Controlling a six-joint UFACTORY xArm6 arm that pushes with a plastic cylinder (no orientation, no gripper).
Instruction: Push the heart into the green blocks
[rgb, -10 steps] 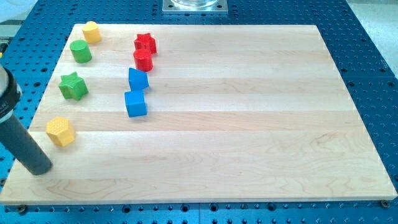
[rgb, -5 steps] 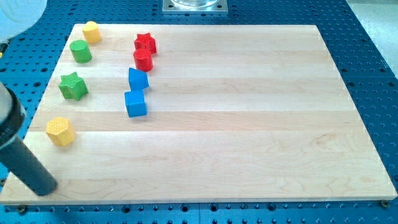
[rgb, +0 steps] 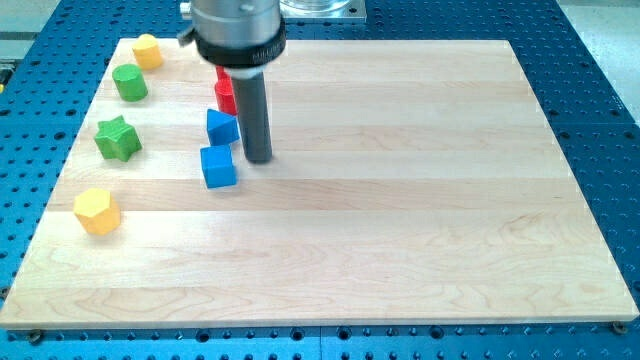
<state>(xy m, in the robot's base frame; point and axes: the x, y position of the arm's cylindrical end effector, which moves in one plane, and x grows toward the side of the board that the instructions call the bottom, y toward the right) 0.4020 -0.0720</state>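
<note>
The yellow heart (rgb: 147, 50) sits at the board's top left corner. The green cylinder (rgb: 130, 82) lies just below it, a small gap apart. The green star (rgb: 118, 138) is further down the left side. My tip (rgb: 258, 159) rests on the board just right of the two blue blocks, far to the right of the heart. The rod and its collar hide most of the red blocks.
A blue block (rgb: 221, 127) and a blue cube (rgb: 218, 166) sit just left of my tip. A red cylinder (rgb: 225, 96) shows partly behind the rod. A yellow hexagon (rgb: 97, 211) lies at the lower left. The wooden board (rgb: 420, 200) has blue perforated table around it.
My rod has moved from the board's bottom left corner to the upper middle, right of the blue blocks. It now covers the red star. No block has moved.
</note>
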